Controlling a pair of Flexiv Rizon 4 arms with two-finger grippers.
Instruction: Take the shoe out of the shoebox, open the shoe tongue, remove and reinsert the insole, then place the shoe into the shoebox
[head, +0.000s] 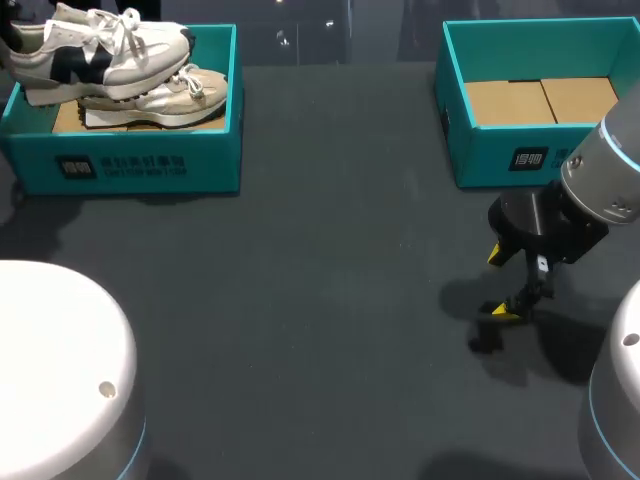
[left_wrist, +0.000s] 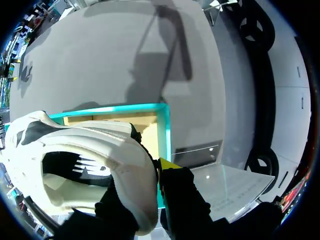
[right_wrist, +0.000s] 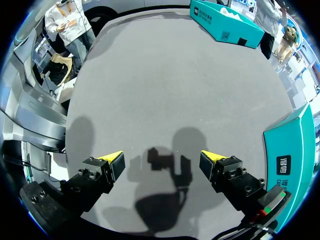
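Left shoebox (head: 140, 165) is at the far left of the table (head: 320, 300), right shoebox (head: 500, 160) at the far right, showing only its cardboard floor. The upper sneaker (head: 100, 50) sits above the left shoebox, over a second sneaker (head: 170, 95), long axis across the table, toe toward the middle. Its heel is in the left gripper (left_wrist: 155, 172), which looks clamped on the heel collar; one finger is hidden. The right gripper (right_wrist: 162, 165) is well apart over bare table, spread wide and empty. The lift-out looks like the left arm's job.
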